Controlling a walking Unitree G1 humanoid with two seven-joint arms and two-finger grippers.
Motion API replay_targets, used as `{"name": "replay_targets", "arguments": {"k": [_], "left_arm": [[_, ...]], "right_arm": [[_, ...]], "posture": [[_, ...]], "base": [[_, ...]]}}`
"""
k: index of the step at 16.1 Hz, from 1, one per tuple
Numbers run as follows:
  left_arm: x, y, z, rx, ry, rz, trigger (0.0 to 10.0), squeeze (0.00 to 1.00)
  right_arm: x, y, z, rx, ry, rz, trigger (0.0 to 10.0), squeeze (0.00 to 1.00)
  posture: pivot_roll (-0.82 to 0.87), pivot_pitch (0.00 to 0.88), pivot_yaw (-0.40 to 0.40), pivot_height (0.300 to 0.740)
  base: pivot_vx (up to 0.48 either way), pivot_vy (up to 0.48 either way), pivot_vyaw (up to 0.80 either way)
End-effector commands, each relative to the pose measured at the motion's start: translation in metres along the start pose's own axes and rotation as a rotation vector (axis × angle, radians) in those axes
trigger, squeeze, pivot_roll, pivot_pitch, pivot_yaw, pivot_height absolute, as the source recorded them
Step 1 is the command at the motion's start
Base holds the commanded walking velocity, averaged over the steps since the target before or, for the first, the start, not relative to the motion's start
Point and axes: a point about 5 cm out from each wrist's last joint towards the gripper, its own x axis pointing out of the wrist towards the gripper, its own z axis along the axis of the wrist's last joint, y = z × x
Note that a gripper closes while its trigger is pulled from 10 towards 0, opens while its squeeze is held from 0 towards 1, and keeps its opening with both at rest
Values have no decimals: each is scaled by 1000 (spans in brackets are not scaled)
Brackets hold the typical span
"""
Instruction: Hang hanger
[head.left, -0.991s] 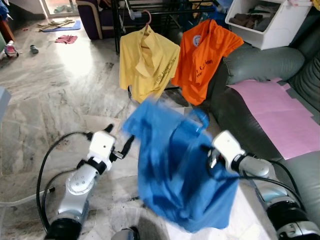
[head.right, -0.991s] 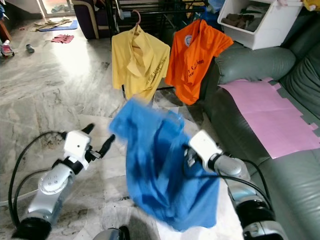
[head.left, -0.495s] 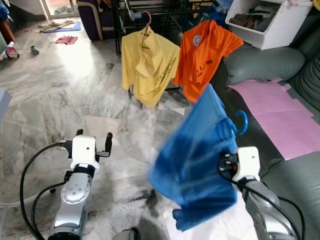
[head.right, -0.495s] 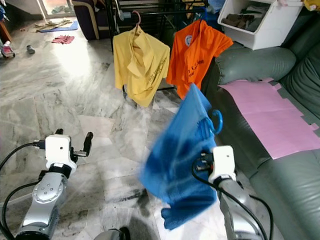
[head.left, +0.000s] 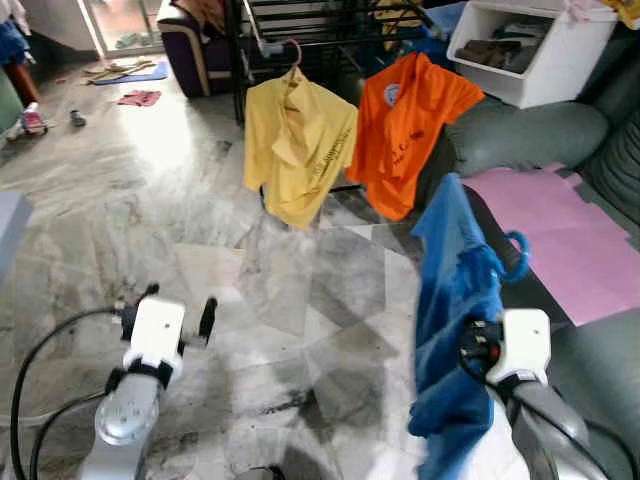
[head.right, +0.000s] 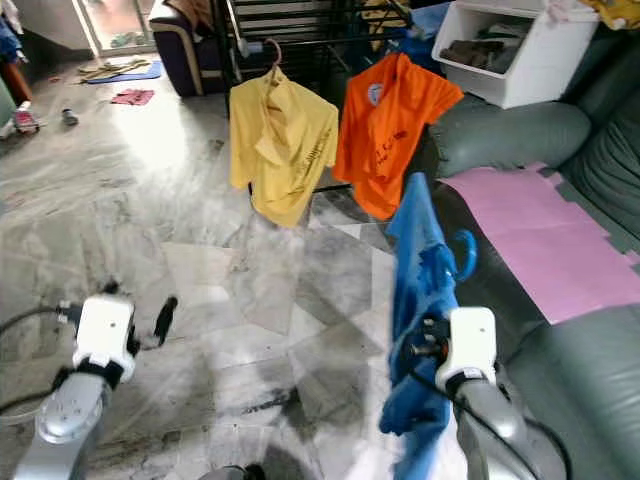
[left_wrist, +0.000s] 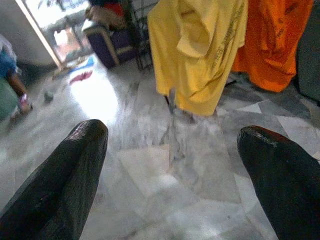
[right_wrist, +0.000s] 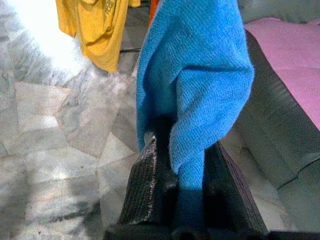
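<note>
Blue hanger carrying blue shirt, clamped in right claw near sofa; left claw spread wide, holding nothing.

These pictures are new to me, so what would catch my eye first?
A bright blue shirt on a blue hanger dangles from the right gripper, beside the grey sofa. Behind it, a yellow shirt and an orange shirt hang on a dark rack.

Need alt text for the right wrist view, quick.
The right gripper is shut on a blue shirt that drapes over its fingers. Behind are a marble floor, a hanging yellow shirt and a grey sofa.
</note>
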Motion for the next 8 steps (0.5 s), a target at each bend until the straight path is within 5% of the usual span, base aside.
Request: {"name": "replay_targets", "arguments": {"k": [1, 4, 8], "left_arm": [[1, 1, 7, -16, -21, 24, 10000, 0], [2, 3, 3, -80, 5, 117, 10000, 0], [3, 2, 3, -79, 10, 93, 10000, 0]], "right_arm": [[-4, 0, 11, 14, -57, -14, 10000, 0], [-14, 0, 12, 39, -80, -26, 10000, 0], [-11, -1, 15, 64, -91, -47, 10000, 0]], "posture": [[-44, 0, 19, 740], [-58, 0, 17, 740], [-54, 0, 23, 740]], "base": [[0, 0, 0], [0, 0, 0], [0, 0, 464]]}}
